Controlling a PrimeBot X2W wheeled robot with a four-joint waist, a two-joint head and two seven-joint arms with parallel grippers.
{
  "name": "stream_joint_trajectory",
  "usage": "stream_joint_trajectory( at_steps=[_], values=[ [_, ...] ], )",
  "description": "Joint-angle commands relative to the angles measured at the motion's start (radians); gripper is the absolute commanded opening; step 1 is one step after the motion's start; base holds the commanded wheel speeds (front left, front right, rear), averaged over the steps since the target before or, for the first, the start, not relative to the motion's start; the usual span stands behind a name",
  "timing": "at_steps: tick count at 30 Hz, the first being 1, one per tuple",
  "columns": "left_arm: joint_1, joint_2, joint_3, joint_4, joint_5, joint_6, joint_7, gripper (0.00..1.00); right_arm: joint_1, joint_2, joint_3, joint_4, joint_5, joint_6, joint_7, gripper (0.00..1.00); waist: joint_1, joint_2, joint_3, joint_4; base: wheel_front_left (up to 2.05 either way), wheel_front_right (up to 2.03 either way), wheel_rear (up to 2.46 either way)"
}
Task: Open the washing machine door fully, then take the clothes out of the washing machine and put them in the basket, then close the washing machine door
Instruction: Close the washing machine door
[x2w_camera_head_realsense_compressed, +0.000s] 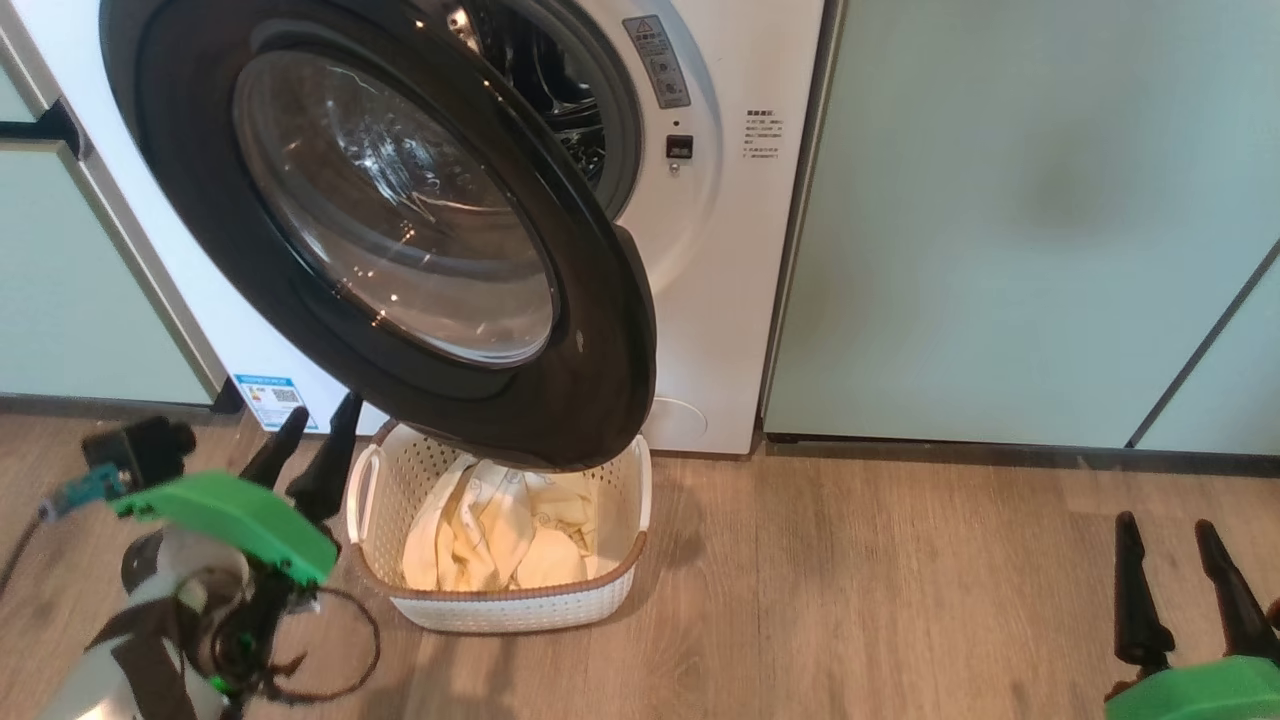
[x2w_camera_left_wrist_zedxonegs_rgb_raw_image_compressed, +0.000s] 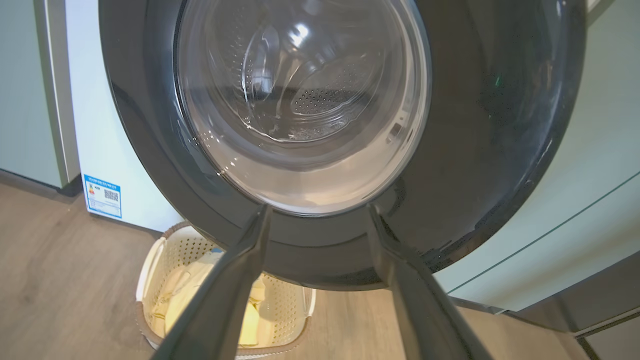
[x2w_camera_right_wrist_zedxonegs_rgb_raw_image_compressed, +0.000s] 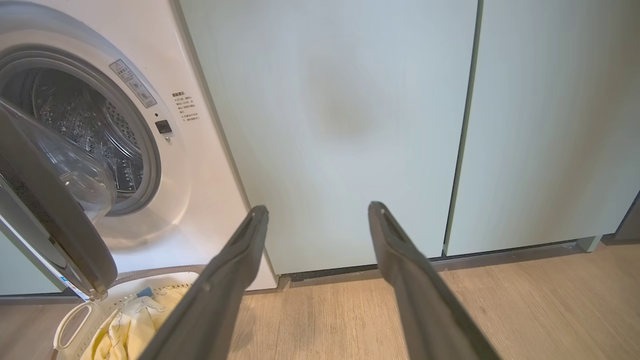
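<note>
the left hand (x2w_camera_head_realsense_compressed: 323, 405) is spread wide and holds nothing, aimed at the lower rim of the door (x2w_camera_head_realsense_compressed: 400, 230), which stands partly open just ahead of it. the basket (x2w_camera_head_realsense_compressed: 500, 610) sits on the floor (x2w_camera_head_realsense_compressed: 900, 600) just right of this hand, under the door, with the clothes (x2w_camera_head_realsense_compressed: 500, 540) inside. the right hand (x2w_camera_head_realsense_compressed: 1166, 522), also wide and empty, is well right of the washing machine (x2w_camera_head_realsense_compressed: 720, 250), facing a green cabinet (x2w_camera_head_realsense_compressed: 1000, 220).

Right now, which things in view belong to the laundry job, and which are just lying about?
Job: round black-rimmed glass door; white front-loading washing machine; pale yellow fabric clothes; cream perforated plastic basket.
Just there: pale green cabinet panels; wood-look floor.
</note>
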Motion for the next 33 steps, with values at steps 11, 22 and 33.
stream_joint_trajectory(
  at_steps=[11,22,33],
  values=[
    [-0.008,0.047,0.058,0.039,0.208,-0.001,-0.135,1.00,-0.021,-0.003,0.012,-0.041,-0.008,0.004,-0.010,1.00,0.0001,0.0000,-0.001,-0.001,0.00,0.00,0.00],
    [0.122,-0.087,0.248,-0.050,0.455,-0.001,-0.135,1.00,-0.021,0.001,0.010,-0.041,-0.006,0.004,-0.010,1.00,0.0001,0.0000,0.003,-0.006,0.00,0.00,0.00],
    [0.170,-0.146,0.311,-0.065,0.571,-0.002,-0.135,1.00,-0.024,0.003,0.016,-0.040,-0.005,0.004,-0.010,1.00,0.0001,0.0000,0.008,-0.009,0.00,0.00,0.00]
  ],
)
